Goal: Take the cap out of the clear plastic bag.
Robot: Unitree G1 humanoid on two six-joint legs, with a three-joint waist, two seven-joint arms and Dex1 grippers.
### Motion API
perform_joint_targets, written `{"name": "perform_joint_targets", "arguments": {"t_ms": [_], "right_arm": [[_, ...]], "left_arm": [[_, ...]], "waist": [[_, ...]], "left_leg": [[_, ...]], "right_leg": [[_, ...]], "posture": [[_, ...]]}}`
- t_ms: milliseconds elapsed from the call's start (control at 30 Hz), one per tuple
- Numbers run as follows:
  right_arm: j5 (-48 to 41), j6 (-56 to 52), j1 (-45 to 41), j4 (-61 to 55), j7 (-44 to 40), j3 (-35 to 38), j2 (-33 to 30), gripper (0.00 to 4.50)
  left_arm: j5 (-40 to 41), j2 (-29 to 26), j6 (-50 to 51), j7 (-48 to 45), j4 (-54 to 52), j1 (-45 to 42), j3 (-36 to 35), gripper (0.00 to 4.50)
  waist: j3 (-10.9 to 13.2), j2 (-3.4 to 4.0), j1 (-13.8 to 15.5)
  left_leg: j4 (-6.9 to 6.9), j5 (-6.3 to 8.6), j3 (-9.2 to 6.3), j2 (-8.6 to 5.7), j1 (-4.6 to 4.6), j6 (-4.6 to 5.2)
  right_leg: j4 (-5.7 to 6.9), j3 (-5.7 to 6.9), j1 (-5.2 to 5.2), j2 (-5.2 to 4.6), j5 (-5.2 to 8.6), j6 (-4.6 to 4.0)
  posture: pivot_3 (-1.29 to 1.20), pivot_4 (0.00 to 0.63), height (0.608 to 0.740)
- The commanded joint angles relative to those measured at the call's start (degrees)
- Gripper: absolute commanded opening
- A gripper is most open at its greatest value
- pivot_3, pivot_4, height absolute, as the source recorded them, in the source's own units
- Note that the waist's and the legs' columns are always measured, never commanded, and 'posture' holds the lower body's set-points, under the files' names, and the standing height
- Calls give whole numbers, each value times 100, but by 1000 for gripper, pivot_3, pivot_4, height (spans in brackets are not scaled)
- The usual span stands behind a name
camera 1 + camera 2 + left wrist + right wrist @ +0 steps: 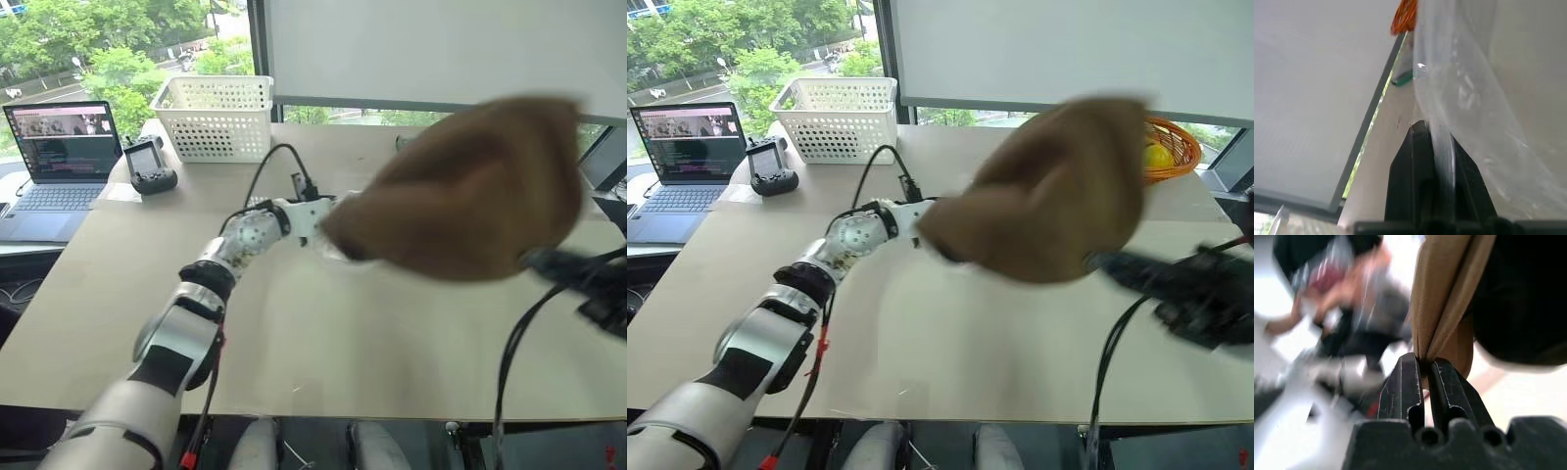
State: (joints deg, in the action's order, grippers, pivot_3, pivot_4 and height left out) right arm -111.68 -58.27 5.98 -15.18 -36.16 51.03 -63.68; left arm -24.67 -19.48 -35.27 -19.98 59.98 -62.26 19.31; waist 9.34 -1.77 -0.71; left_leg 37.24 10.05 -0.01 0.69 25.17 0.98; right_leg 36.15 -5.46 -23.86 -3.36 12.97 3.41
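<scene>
Right gripper (1422,364) nearest, fingers pinched tight on a fold of the brown cap (470,191), lifted clear above the worktop (323,343) and hanging in front of the orange basket (1176,147). Left gripper (1432,134) clamped on a thin edge of the clear plastic bag (1474,98), held low over the worktop just beside the cap's left side. Farther back: white perforated basket (214,117), laptop (59,157) and small black controller (149,166) near the left edge.
</scene>
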Motion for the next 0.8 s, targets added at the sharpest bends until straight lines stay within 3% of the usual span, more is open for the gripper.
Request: {"name": "perform_joint_targets", "arguments": {"t_ms": [33,200,333,400,500,633,800], "right_arm": [[-21,604,-229,251,1266,23,148,24],[1020,1198,-1282,349,2332,-1204,665,24],[3140,1356,-2251,257,3137,-2862,1095,24],[3575,1373,-2635,367,3304,-3282,1441,24],[3620,1336,-3027,429,3406,-3378,1942,24],[3651,1266,-3278,579,3381,-3084,2065,24],[2343,1440,-4598,765,3744,-2517,2445,24]], "left_arm": [[99,-141,-118,7,-177,8,-112,0],[286,-250,-3,-207,-765,408,-206,0],[541,-358,420,-476,-1718,963,-341,0],[633,-455,723,-591,-2290,1291,-440,0],[716,-685,1226,-737,-3120,1846,-612,0],[731,-917,1733,-801,-3856,2442,-763,0],[666,-938,2084,-786,-4306,2799,-756,0]], "waist": [[-1,2,-1],[-4,6,-77],[-9,15,-129],[-11,19,-178],[-12,23,-178],[-13,24,-149],[-13,26,-106]], "left_leg": [[-1,0,0,2,0,0],[-1,0,7,1,-4,0],[-1,-1,7,4,-4,-1],[-2,-2,11,6,1,-1],[-3,-2,10,6,7,-1],[-7,-1,9,5,10,-1],[2,-2,8,7,8,-1]], "right_leg": [[1,0,0,1,0,0],[0,-7,0,-1,0,0],[17,-9,-14,3,-3,-5],[19,-13,-23,5,-3,-6],[16,-13,-29,3,-3,-6],[15,-10,-29,-1,-3,-7],[18,-7,-24,-5,-6,-10]], "posture": [[0,150,740],[0,150,740],[0,150,740],[0,150,740],[0,150,740],[0,150,740],[0,150,740]]}}
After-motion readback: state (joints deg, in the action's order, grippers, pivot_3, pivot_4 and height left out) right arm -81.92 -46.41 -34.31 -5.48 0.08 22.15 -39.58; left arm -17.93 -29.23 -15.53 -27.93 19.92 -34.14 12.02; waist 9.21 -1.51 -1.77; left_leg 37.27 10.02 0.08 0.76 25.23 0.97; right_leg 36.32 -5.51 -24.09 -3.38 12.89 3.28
